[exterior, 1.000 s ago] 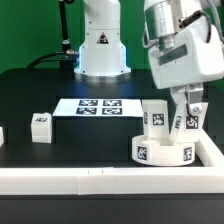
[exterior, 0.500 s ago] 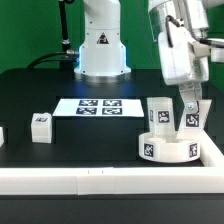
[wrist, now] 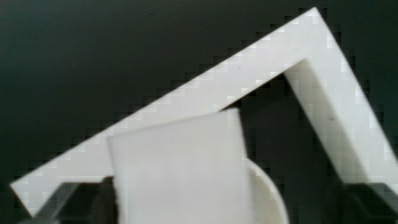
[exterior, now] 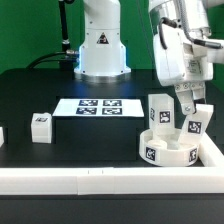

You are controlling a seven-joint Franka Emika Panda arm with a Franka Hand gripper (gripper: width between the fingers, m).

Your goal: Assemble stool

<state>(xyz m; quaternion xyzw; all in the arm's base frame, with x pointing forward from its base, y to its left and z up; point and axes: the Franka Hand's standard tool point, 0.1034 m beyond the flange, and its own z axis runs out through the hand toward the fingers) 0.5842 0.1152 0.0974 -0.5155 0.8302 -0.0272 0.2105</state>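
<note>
Plastic, probably stiff, light and smooth: the white round disc seat (exterior: 170, 153) lies on the black desk (exterior: 100, 147), at the exterior view's right. The hand (exterior: 192, 103) stands apart around a white blocky leg (exterior: 194, 126) upon it. Grip the leg's flat sides.

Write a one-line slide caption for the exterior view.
Open gripper over a tilted leg on the round seat, beside an upright leg; a third leg sits apart.

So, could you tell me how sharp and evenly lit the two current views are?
Exterior view: evenly lit and fairly sharp, the white seat bright against the black table, a bluish glow at the robot base. Wrist view: soft all over, the close leg out of focus, the white border bars bright but not washed out.
</note>
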